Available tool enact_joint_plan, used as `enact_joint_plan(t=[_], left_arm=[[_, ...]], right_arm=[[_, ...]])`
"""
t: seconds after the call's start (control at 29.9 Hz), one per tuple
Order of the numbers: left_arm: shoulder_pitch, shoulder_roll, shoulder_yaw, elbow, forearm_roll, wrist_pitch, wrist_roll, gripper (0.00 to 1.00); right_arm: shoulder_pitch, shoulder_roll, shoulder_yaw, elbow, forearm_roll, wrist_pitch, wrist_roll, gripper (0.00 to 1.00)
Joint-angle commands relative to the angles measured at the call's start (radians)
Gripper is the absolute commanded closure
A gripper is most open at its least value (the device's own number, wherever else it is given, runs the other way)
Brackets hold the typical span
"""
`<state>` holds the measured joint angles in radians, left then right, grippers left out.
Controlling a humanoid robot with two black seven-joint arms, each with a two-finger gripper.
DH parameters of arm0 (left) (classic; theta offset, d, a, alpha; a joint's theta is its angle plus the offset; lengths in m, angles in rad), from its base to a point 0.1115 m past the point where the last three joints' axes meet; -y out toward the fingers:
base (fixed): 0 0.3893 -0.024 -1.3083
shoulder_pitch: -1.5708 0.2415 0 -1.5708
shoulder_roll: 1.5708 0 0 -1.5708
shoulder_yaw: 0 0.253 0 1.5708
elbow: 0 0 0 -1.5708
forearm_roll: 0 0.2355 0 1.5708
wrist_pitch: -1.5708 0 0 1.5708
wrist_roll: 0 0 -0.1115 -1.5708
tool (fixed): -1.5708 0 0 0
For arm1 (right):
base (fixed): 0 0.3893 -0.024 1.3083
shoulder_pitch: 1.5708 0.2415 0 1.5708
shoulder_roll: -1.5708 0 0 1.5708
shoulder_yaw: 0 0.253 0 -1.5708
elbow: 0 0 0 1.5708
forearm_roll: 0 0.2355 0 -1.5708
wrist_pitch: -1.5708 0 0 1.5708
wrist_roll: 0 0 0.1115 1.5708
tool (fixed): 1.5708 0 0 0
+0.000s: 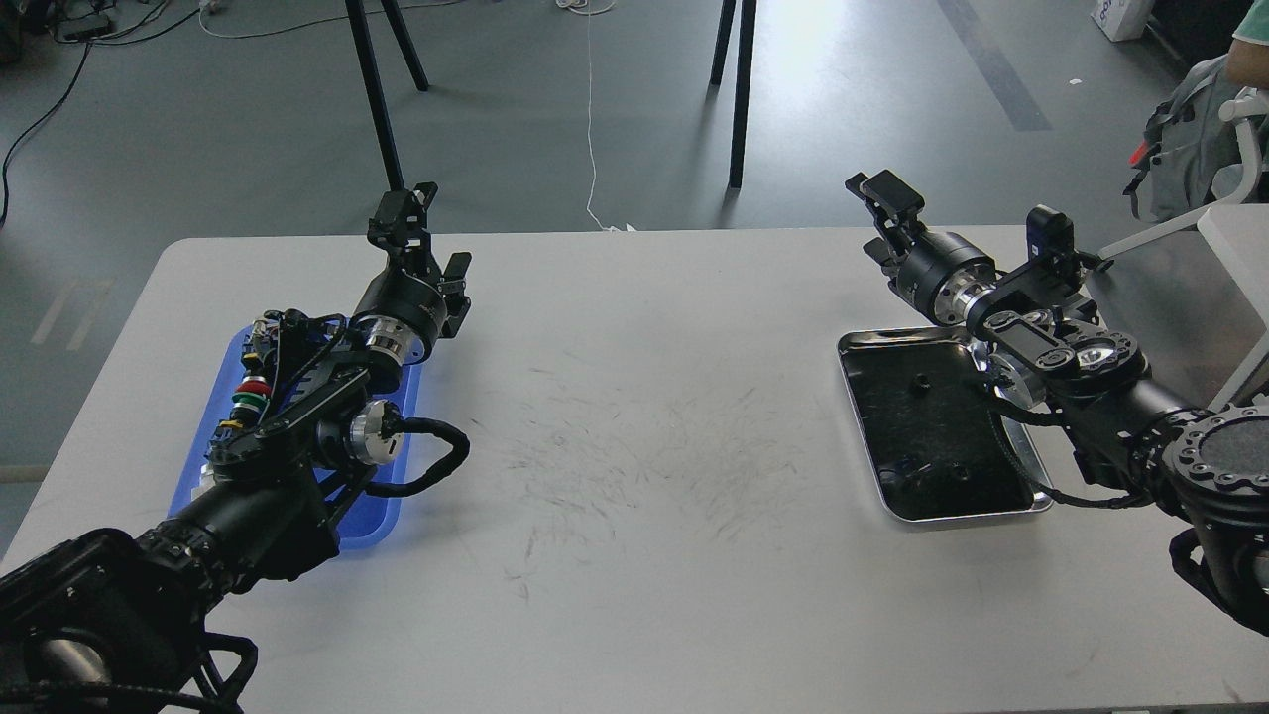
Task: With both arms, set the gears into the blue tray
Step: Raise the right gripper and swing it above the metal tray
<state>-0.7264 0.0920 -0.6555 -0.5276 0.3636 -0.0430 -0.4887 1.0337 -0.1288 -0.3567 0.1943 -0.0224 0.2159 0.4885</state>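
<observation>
Hovering above the white table (634, 397), both arms are up and apart, one at each side. The left arm (297, 426) lies across the blue tray (392, 496), hiding most of it; its left gripper (411, 213) sits raised past the tray's far end, too dark and end-on for me to tell whether the fingers are apart or together. Red and green push-buttons (254, 392) peek out in the tray beside the arm. Over on the right, the right gripper (885, 203) points up and away beyond the steel tray (897, 511), and again I cannot tell its state. On that tray's dark floor, the small black gears (921, 381) lie scattered, well apart from the blue tray.
</observation>
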Motion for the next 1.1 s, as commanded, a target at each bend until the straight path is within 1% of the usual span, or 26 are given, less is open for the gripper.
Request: enact_joint_plan(t=[0.0, 0.2, 0.37, 0.64, 0.77, 1.07], left_arm=[[0.002, 0.000, 0.000, 0.000, 0.000, 0.000, 0.000, 0.02], [0.002, -0.001, 0.000, 0.000, 0.001, 0.002, 0.000, 0.02], [0.004, -0.001, 0.000, 0.000, 0.001, 0.002, 0.000, 0.02], [0.005, -0.001, 0.000, 0.000, 0.005, 0.002, 0.000, 0.02], [0.005, -0.001, 0.000, 0.000, 0.006, 0.002, 0.000, 0.02], [0.007, -0.003, 0.000, 0.000, 0.009, 0.002, 0.000, 0.02]], right_arm=[[0.011, -0.026, -0.015, 0.000, -0.030, 0.023, 0.000, 0.02], [0.031, -0.055, -0.016, 0.000, -0.117, 0.074, 0.000, 0.02], [0.039, -0.075, -0.016, -0.001, -0.122, 0.098, 0.000, 0.02], [0.040, -0.081, -0.038, 0.000, -0.174, 0.115, 0.000, 0.02], [0.042, -0.083, -0.038, 0.000, -0.254, 0.125, 0.000, 0.02], [0.051, -0.106, -0.044, 0.000, -0.340, 0.148, 0.000, 0.02]])
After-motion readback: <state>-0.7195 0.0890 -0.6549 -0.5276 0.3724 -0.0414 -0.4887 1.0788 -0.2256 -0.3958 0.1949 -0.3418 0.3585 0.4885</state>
